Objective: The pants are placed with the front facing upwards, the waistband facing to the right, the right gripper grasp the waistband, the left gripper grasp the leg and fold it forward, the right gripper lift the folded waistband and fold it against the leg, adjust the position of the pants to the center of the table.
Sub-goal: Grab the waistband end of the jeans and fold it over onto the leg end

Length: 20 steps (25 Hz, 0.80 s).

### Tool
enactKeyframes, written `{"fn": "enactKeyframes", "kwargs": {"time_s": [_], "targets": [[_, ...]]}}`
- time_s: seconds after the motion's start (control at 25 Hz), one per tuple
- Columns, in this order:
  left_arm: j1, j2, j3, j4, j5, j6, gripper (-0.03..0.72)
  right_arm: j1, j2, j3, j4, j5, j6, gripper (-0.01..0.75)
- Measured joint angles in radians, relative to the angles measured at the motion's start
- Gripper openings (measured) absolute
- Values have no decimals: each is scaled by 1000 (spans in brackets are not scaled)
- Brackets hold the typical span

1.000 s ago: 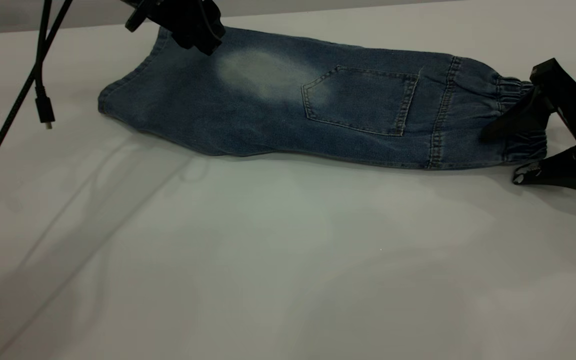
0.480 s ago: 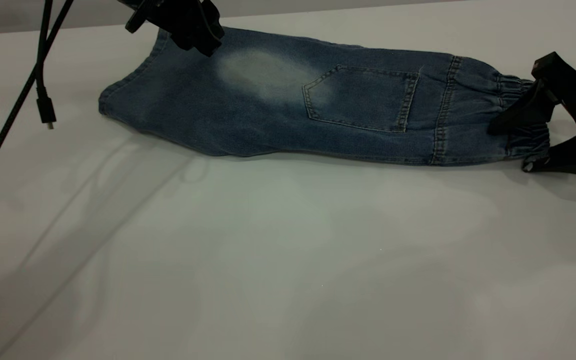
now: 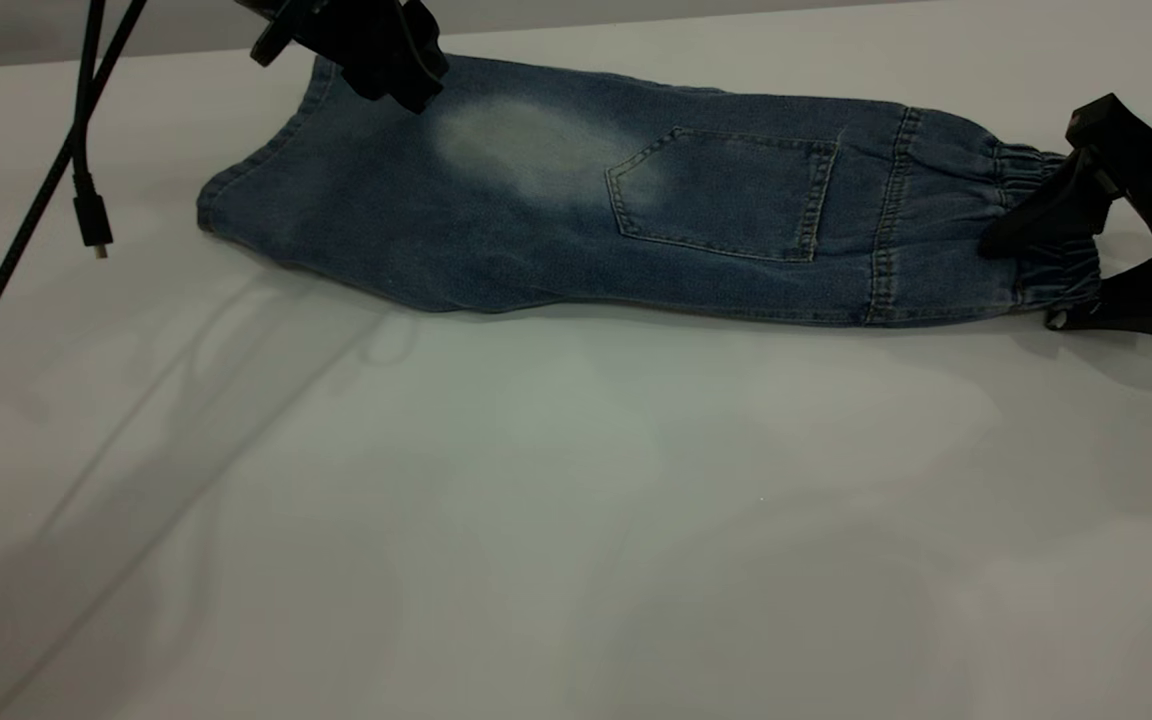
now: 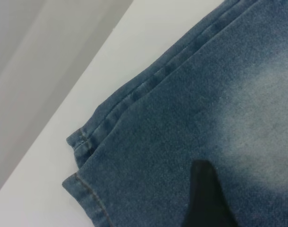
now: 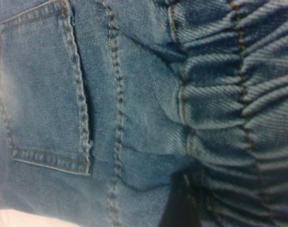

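At the right edge of the exterior view, the right gripper (image 3: 1066, 265) has its two black fingers spread apart, one pointed finger (image 3: 1036, 215) lying on top of the waistband (image 3: 1046, 230) and the other (image 3: 1126, 305) low at the table surface just beside the band's near corner, so the jaws straddle the gathered denim without being closed on it. Its wrist view shows the puckered elastic folds (image 5: 229, 94) filling the right part of the picture, with a dark fingertip (image 5: 179, 203) pressed against the cloth (the second finger is out of that picture).

The left gripper (image 3: 386, 60) sits at the far left end of the pants (image 3: 586, 220), over the leg near its hem; its fingers are partly apart. Its wrist view shows one black finger (image 4: 205, 198) against the denim close to the faded patch (image 4: 262, 113), with the stitched hem (image 4: 87, 156) nearby.

The pants lie flat and folded lengthwise toward the far side of the table (image 3: 536, 520), waistband to the right, a square pocket (image 3: 726, 195) facing up. A thin black cable with a plug (image 3: 91, 220) hangs at the left, clear of the cloth.
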Motion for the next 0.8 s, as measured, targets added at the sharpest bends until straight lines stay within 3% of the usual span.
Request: {"fn": "enactKeyframes", "kwargs": {"time_s": [0.52,0.68,0.8], "targets": [[0,3,0,0,0,-2,394,1,1,-27,-9,4,-47,423],[0,21,0,0,16,-15,394,1,1,-29,-8,-1,-35,321],[0,38,0,0,15,-22,394,1,1,-29,-5,3,-34,194]]}}
